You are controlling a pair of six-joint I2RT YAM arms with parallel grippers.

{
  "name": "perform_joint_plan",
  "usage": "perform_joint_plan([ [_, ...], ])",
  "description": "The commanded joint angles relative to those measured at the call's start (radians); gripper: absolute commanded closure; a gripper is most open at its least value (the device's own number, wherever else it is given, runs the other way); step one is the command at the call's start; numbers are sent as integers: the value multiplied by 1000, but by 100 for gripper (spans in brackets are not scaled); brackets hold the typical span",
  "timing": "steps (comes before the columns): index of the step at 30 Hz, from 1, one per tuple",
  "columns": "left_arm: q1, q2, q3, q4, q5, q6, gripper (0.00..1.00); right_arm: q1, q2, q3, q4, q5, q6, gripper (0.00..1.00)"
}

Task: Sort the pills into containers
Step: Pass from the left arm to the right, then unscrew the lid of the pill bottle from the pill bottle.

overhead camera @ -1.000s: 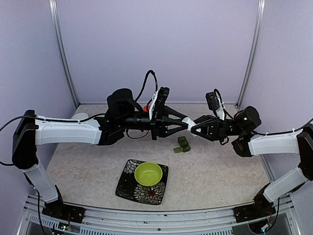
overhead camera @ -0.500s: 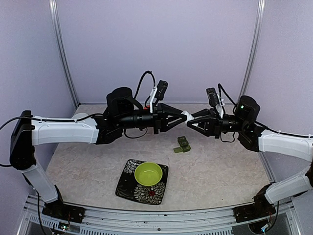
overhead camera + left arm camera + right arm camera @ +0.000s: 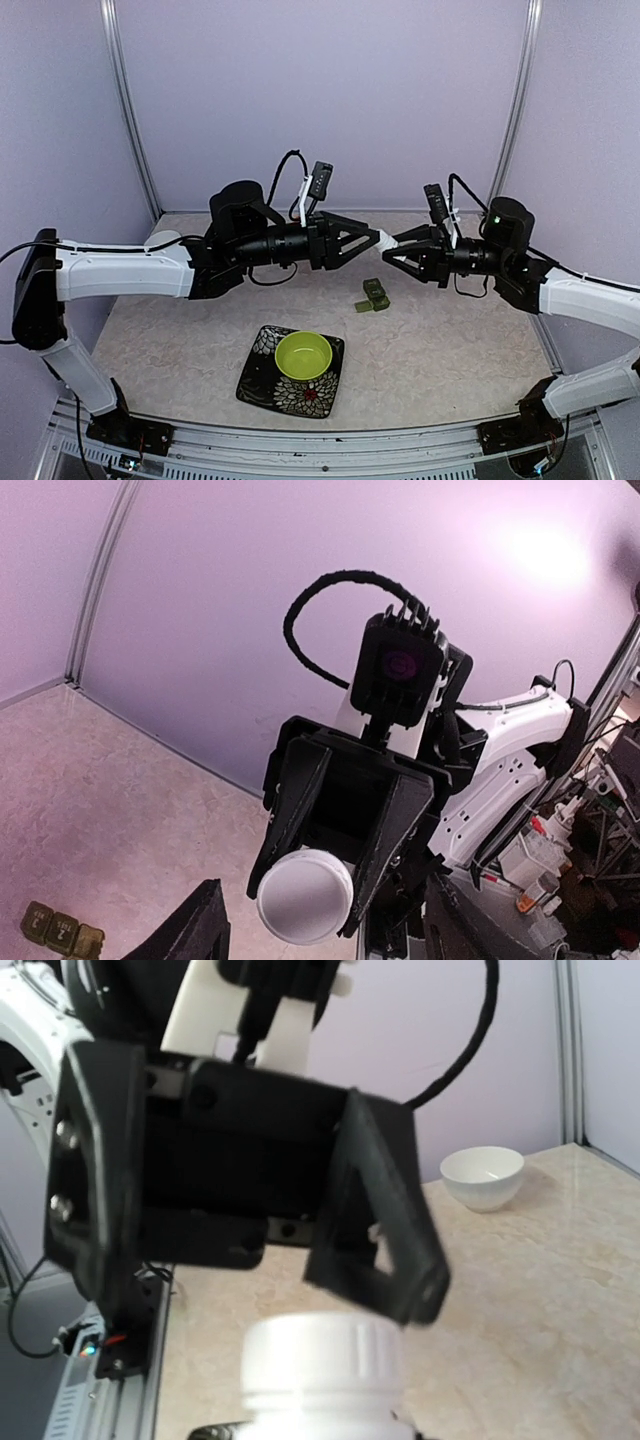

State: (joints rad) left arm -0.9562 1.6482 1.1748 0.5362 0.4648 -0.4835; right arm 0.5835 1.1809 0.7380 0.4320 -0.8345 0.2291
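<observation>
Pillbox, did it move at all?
No. The pillbox sits in the same spot as before, just up and to the right of the bowl.

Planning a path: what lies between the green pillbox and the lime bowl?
Top view: beside the pillbox bare tabletop, then the patterned plate's rim under the bowl.

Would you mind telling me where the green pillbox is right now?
In the top view, the pillbox lies on the table, just right of centre, beyond and right of the lime-green bowl.
</observation>
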Motion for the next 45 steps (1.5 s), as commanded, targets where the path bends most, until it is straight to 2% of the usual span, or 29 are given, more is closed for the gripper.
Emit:
perform_joint_plan([
  [1,5,-38,-10,71,1,43,29,13,-47,-28,61,-30,68,100],
  [6,3,1,28,81,36,45,23,51,-32,-30,98,-1,98,100],
  [13,-8,35,36,112,71,36,24,112,51,1,118,34,116,100],
  [24,-24,42,31,109,101,61,26,115,85,0,157,87,144,100],
  [35,-26,29,17,85,100,82,33,112,60,-14,151,121,147,100],
  [45,-26,8,-2,57,89,100,35,93,27,-20,135,137,144,100],
])
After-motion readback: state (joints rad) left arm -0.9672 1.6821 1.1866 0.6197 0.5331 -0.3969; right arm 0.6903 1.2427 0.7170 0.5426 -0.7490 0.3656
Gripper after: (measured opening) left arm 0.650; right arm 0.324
